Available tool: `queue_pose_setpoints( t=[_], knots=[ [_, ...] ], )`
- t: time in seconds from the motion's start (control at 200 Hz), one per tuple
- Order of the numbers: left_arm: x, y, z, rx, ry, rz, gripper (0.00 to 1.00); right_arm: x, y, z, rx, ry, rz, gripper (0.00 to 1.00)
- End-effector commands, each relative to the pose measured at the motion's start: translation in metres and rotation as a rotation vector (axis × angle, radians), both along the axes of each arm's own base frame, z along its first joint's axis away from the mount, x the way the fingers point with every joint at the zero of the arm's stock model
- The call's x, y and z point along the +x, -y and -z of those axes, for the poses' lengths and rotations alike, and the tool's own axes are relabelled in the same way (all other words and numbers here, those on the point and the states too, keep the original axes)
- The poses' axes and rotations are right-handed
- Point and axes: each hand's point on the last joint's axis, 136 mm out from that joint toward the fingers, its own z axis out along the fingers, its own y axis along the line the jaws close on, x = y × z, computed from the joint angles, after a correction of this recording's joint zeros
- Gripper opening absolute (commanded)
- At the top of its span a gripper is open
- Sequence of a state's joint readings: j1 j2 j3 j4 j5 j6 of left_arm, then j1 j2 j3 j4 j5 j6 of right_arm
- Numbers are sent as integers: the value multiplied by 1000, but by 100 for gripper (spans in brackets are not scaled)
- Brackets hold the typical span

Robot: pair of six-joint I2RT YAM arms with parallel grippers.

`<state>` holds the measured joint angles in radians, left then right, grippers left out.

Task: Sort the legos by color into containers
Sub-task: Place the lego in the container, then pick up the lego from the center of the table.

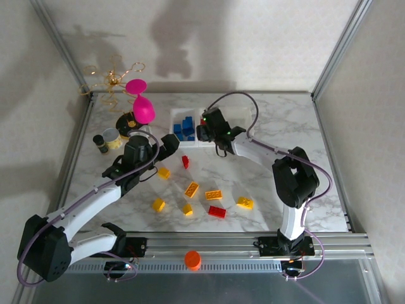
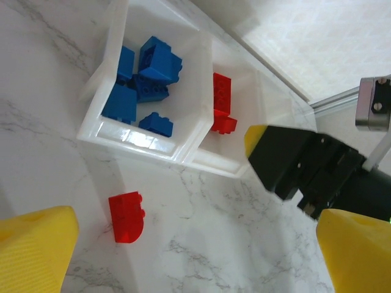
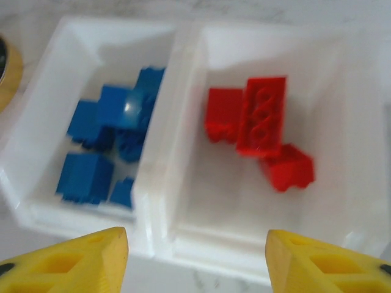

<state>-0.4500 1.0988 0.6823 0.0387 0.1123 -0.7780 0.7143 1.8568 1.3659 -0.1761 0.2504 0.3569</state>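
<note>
The right gripper [image 3: 195,247] is seen with its yellow fingers [image 3: 79,262] spread wide and nothing pinched between them. It is held over the near wall of the middle bin [image 3: 342,79] of the containers [image 1: 173,120], a row of whitish, translucent square bins. Just beyond the fingertips, inside that middle bin, the red legos [image 3: 263,116] are gathered: a long studded brick is set beside smaller ones, and none is touched by the fingers. In the left bin [image 3: 55,55], off beyond the left finger, a pile of blue legos [image 3: 98,143] is contained, somewhat blurred.

The left gripper [image 2: 195,235] is likewise found open, its yellow pads [image 2: 33,247] set far apart and gripping nothing. A small red brick [image 2: 126,217] with one rounded corner is laid on the marble table [image 2: 244,262]. It is placed between the pads but nearer the left one, apart from both, and just in front of the bin of blue pieces. Farther out on the table, in the top view, yellow bricks [image 1: 164,172], orange-yellow bricks [image 1: 191,189] and another red brick [image 1: 216,211] are scattered, well apart from both grippers.
</note>
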Motion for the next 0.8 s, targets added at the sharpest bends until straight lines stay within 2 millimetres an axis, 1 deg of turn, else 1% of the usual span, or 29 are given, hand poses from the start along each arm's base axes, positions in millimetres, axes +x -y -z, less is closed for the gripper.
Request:
queue_pose_setpoints(
  t=[0.0, 0.23, 0.411, 0.536, 0.661, 0.791],
  knots=[
    [-11, -11, 15, 49, -35, -14, 100, -28, -13, 7, 9, -33, -18, 63],
    [-23, -25, 29, 66, -53, -59, 100, -62, -38, 36, 11, -102, -58, 68],
    [-31, -33, 39, 83, -76, -84, 100, -77, -55, 55, 20, -139, -84, 71],
    [-34, -40, 43, 88, -74, -107, 100, -81, -70, 65, 60, -159, -113, 72],
    [-36, -45, 45, 93, -85, -132, 100, -80, -81, 81, 23, -173, -118, 72],
    [-39, -47, 47, 89, -83, -142, 100, -77, -88, 90, 6, -171, -133, 66]
  ],
)
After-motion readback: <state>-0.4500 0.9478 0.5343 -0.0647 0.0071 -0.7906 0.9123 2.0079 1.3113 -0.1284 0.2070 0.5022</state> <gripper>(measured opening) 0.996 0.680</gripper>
